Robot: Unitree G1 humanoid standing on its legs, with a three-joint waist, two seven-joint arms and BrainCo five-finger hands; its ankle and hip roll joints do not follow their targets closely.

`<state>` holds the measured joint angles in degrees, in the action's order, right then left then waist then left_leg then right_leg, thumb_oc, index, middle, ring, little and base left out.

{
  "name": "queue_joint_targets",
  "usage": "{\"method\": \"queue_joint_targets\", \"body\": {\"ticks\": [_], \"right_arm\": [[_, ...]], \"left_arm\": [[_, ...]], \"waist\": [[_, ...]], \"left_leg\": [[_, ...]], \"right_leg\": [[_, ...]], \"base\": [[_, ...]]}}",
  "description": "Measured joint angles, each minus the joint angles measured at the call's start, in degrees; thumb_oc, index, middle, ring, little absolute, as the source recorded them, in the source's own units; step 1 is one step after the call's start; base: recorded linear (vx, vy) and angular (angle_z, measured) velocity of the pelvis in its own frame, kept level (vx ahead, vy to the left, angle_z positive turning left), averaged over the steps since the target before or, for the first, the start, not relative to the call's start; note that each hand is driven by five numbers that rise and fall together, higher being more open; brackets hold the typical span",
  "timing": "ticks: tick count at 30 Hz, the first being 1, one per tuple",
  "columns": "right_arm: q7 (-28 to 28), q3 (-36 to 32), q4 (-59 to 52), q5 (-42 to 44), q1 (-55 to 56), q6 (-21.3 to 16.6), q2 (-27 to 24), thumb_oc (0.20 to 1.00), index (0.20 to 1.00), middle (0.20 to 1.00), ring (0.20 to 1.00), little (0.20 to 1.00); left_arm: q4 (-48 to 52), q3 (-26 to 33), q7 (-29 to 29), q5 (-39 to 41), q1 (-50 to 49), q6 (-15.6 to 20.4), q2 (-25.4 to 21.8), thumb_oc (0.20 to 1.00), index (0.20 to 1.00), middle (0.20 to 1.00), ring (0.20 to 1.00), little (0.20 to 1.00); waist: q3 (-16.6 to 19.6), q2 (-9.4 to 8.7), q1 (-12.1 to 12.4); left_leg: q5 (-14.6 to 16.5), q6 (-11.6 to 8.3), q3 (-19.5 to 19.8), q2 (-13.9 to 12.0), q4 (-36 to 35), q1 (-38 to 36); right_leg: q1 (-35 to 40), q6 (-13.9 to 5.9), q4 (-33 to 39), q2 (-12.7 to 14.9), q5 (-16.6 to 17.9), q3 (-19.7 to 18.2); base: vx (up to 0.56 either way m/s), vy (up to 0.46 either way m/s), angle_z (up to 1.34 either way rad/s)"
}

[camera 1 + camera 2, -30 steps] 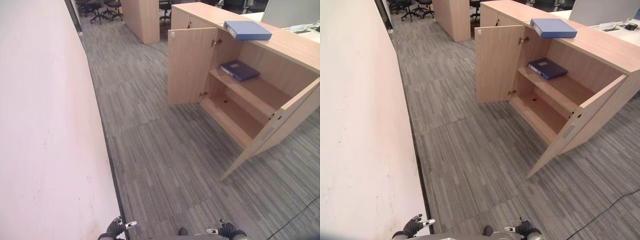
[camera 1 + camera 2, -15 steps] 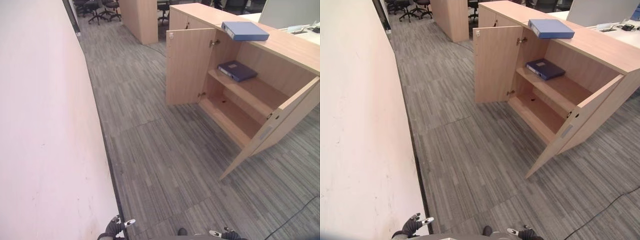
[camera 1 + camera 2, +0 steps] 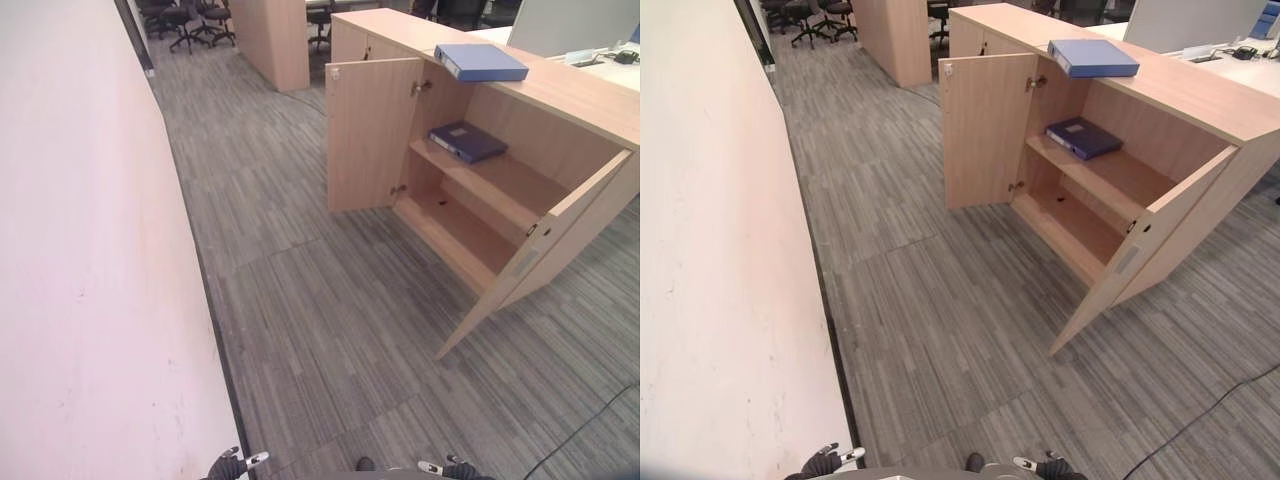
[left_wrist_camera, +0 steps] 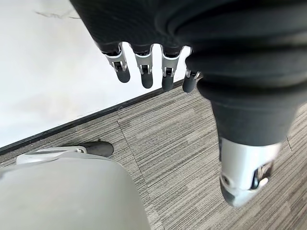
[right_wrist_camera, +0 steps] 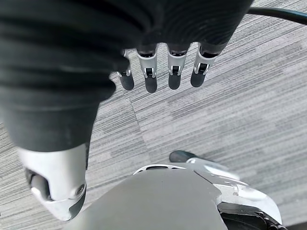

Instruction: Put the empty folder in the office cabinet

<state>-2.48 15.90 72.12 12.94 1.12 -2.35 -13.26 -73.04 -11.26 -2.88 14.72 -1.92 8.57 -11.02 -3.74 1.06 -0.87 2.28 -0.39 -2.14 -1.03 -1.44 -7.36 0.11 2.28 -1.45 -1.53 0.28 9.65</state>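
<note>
Both the left hand (image 4: 153,72) and right hand (image 5: 163,72) hang relaxed, holding nothing; light blue folder (image 3: 481,62) lies flat atop the open cabinet (image 3: 560,105), likely stiff, light; grip long edge.

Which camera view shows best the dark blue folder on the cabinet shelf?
The right eye view: the dark blue folder lies unobstructed on the upper shelf, away from the edge. The left eye view shows it similarly; both wrist views face carpet.

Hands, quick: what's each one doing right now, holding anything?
Left hand: open, fingers relaxed, holding nothing, hanging over the carpet.
Right hand: open, fingers relaxed, holding nothing, hanging over the carpet.
</note>
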Motion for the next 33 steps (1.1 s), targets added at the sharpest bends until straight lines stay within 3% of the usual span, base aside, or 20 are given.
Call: {"method": "queue_joint_targets", "body": {"ticks": [14, 25, 26, 28, 30, 33], "right_arm": [[0.3, 0.1, 0.0, 0.0, -0.8, 0.0, -0.4, 1.0, 1.0, 1.0, 1.0, 1.0], [1.3, 0.0, 0.0, 0.0, -2.2, 0.0, -0.6, 1.0, 1.0, 1.0, 1.0, 1.0], [1.3, 0.0, 0.0, 0.1, -2.4, 0.0, -0.6, 1.0, 1.0, 1.0, 1.0, 1.0], [1.5, -0.1, 0.5, 0.1, -3.3, -0.1, 0.6, 1.0, 1.0, 1.0, 1.0, 1.0], [1.5, 0.0, 0.5, 0.2, -3.3, -0.1, 1.0, 1.0, 1.0, 1.0, 1.0, 1.0], [1.5, -0.2, 2.2, 0.6, -3.8, 0.0, 0.8, 1.0, 1.0, 1.0, 1.0, 1.0]], "left_arm": [[0.0, -0.2, 0.0, -0.3, 0.4, 0.0, -0.1, 1.0, 1.0, 1.0, 1.0, 1.0], [1.0, -0.2, 0.0, -0.4, 2.8, 0.0, 0.0, 1.0, 1.0, 1.0, 1.0, 1.0], [1.1, -0.1, 0.0, -0.4, 2.9, 0.0, 0.0, 1.0, 1.0, 1.0, 1.0, 1.0], [0.5, 0.8, 0.0, -0.2, 4.3, 0.0, -0.7, 1.0, 1.0, 1.0, 1.0, 1.0], [0.1, 2.6, -0.1, 0.2, 5.2, 0.2, -1.0, 1.0, 1.0, 1.0, 1.0, 1.0], [-1.1, 2.6, -0.2, 0.1, 6.1, 0.2, -0.8, 1.0, 1.0, 1.0, 1.0, 1.0]], "waist": [[-1.1, 0.4, -0.3], [-2.3, 0.52, -0.3], [-2.4, 0.29, -0.2], [-4.0, -2.56, -0.1], [-4.8, -4.71, 0.1], [-5.1, -4.15, -0.1]], "left_leg": [[-0.2, -0.32, -0.3, -0.1, 0.2, 4.1], [-0.2, -0.42, -1.3, -0.8, -0.5, 3.5], [-0.1, -1.34, -1.8, -0.8, 0.3, 3.4], [0.3, -2.14, -3.9, 0.4, 10.6, 7.5], [0.8, -3.55, -7.4, 0.4, 20.6, 12.5], [0.4, -3.77, -9.7, -3.7, 21.0, 16.3]], "right_leg": [[-4.1, 0.37, 0.1, -0.2, 0.5, -0.1], [-3.2, 0.6, 2.4, -1.0, 0.4, -0.7], [-2.5, 0.76, 3.0, -1.2, 0.4, -1.0], [-0.5, 0.87, 4.5, 0.5, 0.4, -1.1], [2.2, 3.44, 6.8, 2.2, 2.3, -0.8], [3.4, 4.37, 6.8, 2.0, 1.1, 0.0]], "base": [[0.03, -0.006, -0.01], [0.08, -0.057, -0.02], [0.0, -0.12, -0.07], [0.0, -0.086, 0.05], [0.08, -0.036, 0.11], [0.11, 0.004, 0.18]]}}
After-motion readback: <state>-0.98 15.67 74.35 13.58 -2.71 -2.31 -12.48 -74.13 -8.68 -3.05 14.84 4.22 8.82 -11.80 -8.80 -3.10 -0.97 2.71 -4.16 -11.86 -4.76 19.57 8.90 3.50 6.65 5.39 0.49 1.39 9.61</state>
